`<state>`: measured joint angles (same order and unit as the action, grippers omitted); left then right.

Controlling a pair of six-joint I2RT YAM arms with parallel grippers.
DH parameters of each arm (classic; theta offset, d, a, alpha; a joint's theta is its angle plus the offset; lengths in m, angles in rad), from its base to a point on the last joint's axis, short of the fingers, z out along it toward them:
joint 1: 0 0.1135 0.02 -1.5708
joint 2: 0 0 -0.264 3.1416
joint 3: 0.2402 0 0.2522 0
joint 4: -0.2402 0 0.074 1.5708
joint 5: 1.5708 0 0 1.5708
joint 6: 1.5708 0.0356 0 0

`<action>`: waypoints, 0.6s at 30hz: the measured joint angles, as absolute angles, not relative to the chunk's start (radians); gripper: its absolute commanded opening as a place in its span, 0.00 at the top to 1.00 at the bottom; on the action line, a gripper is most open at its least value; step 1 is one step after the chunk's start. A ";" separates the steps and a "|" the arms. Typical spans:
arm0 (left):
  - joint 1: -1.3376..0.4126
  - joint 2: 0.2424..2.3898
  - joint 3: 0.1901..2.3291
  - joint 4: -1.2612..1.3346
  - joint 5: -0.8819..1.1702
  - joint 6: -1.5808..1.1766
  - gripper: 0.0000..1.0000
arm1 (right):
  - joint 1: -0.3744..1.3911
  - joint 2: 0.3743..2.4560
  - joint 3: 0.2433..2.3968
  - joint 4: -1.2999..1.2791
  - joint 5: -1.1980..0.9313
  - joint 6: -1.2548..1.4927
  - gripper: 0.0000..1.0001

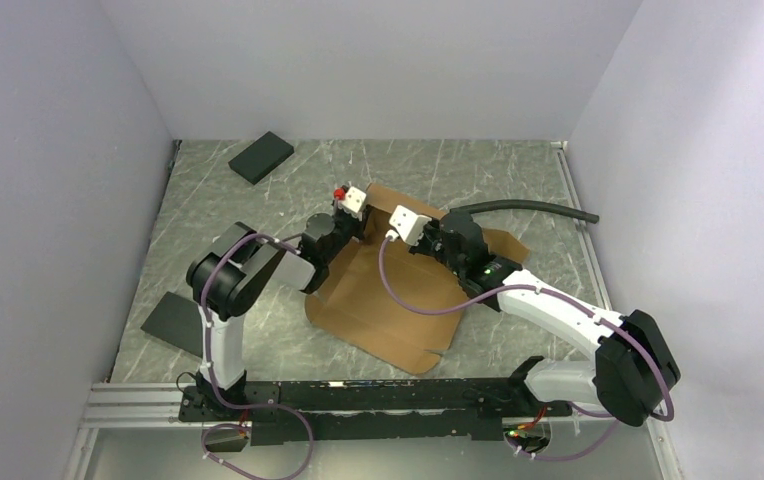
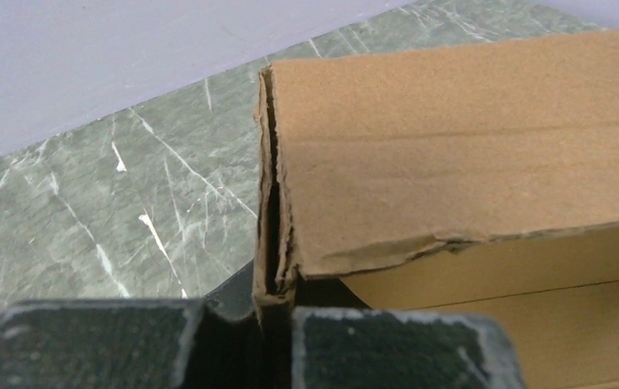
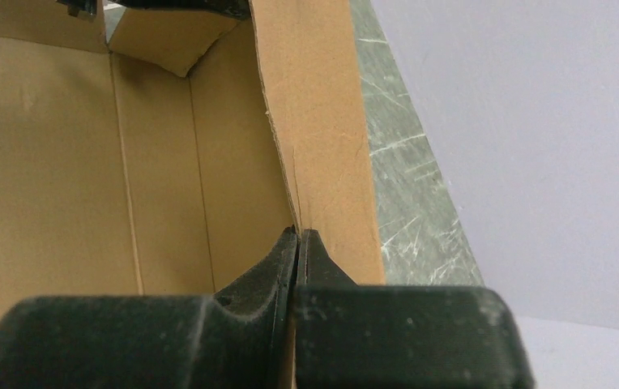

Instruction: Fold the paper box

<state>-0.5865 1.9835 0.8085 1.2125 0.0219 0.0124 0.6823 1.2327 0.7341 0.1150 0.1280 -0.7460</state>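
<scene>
The paper box (image 1: pixel 398 305) is brown cardboard lying in the middle of the table, its near panel flat and its far wall folded up. My left gripper (image 1: pixel 360 218) is at the far left corner of that wall. In the left wrist view it (image 2: pixel 276 324) is shut on the doubled edge of the raised wall (image 2: pixel 452 146). My right gripper (image 1: pixel 405 238) is just to its right, reaching in over the box. In the right wrist view it (image 3: pixel 299 237) is shut on the thin top edge of a box wall (image 3: pixel 322 121), with the box's inside (image 3: pixel 63 162) to its left.
A black pad (image 1: pixel 261 157) lies at the back left and another (image 1: pixel 173 318) near the left arm's base. A black hose (image 1: pixel 528 207) runs along the table behind the right arm. Grey walls close in the marbled table (image 1: pixel 238 205) on three sides.
</scene>
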 measured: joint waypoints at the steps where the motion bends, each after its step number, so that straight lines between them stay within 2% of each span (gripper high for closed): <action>1: -0.591 1.977 0.805 1.206 0.009 0.014 0.93 | 0.683 1.233 0.734 0.115 0.127 -0.746 1.00; 2: -0.595 1.971 0.803 1.197 0.001 0.015 0.82 | 0.683 1.234 0.734 0.117 0.126 -0.744 1.00; 3: -0.601 1.961 0.802 1.180 -0.010 0.016 0.76 | 0.683 1.234 0.734 0.118 0.125 -0.742 1.00; 5: -0.611 1.945 0.802 1.139 -0.036 0.027 0.70 | 0.683 1.236 0.735 0.119 0.125 -0.739 1.00; 12: -0.636 1.930 0.771 1.061 -0.078 0.051 0.60 | 0.682 1.237 0.736 0.119 0.126 -0.736 1.00; 18: -0.635 1.930 0.746 1.042 -0.106 0.060 0.61 | 0.682 1.237 0.736 0.119 0.125 -0.736 1.00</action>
